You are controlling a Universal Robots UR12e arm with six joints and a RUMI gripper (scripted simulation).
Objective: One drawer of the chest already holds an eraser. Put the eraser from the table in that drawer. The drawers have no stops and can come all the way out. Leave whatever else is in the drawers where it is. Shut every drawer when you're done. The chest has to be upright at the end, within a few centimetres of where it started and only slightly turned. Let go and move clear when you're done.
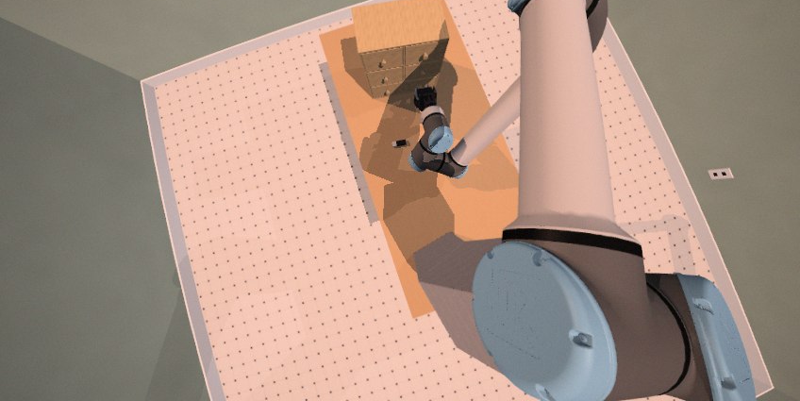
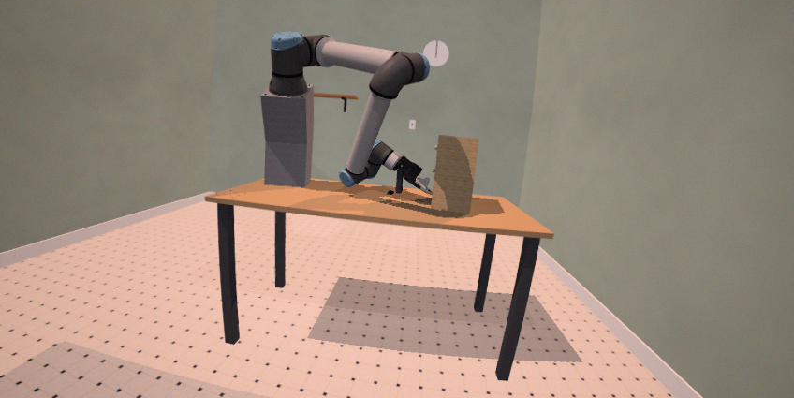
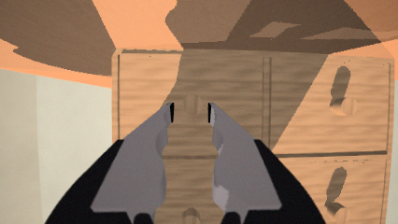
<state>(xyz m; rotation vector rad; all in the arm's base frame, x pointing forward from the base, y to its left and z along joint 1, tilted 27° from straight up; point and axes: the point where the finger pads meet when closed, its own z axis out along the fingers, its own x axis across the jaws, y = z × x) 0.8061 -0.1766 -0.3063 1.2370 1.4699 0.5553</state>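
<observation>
The wooden chest point(image 1: 401, 43) stands upright at the far end of the table, and every drawer front I can see looks shut. It also shows in the side view point(image 2: 455, 173) and, upside down, in the wrist view point(image 3: 252, 135). My gripper point(image 3: 191, 104) point(image 2: 423, 184) is right at the chest front near the table top. Its fingers stand a little apart on either side of a round drawer knob point(image 3: 191, 104), with small gaps to the knob. It holds nothing. The small dark eraser point(image 1: 399, 142) lies on the table behind the gripper, beside my wrist.
More drawer knobs show to the right point(image 3: 344, 106) and lower down point(image 3: 337, 211). The arm's grey pedestal point(image 2: 286, 138) stands at the table's other end. The table edge runs close beside the chest point(image 1: 337, 99).
</observation>
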